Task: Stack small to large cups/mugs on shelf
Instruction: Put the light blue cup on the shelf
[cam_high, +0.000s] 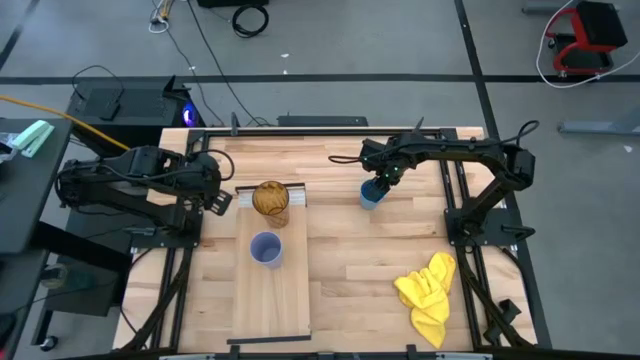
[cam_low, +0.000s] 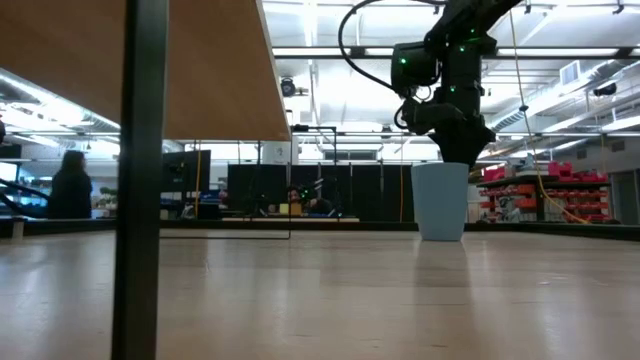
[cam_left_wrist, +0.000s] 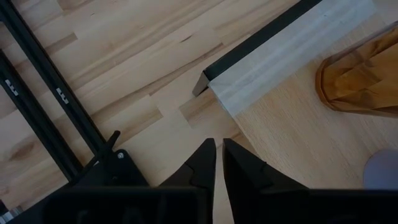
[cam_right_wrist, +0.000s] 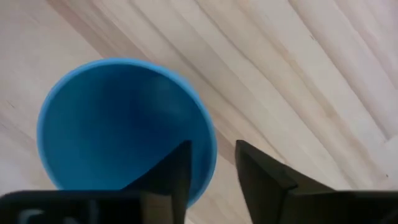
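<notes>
The short blue cup (cam_high: 372, 194) stands upright on its base on the table top, right of the shelf; it also shows in the low view (cam_low: 440, 200). My right gripper (cam_high: 385, 180) is open just above it, one finger over the cup's mouth and one outside its rim (cam_right_wrist: 210, 155), touching nothing. The amber tumbler (cam_high: 270, 200) stands at the far end of the pale wooden shelf (cam_high: 285, 300), by the white strip (cam_left_wrist: 292, 50). The lavender cup (cam_high: 266, 248) stands on the shelf nearer the front. My left gripper (cam_high: 222, 200) is shut and empty, left of the tumbler.
A crumpled yellow cloth (cam_high: 428, 290) lies at the table's near right. The shelf is raised on dark legs (cam_low: 140, 180). Dark frame rails (cam_high: 460, 200) run along the table's sides. Bare wood (cam_high: 350, 270) lies between the shelf and the cloth.
</notes>
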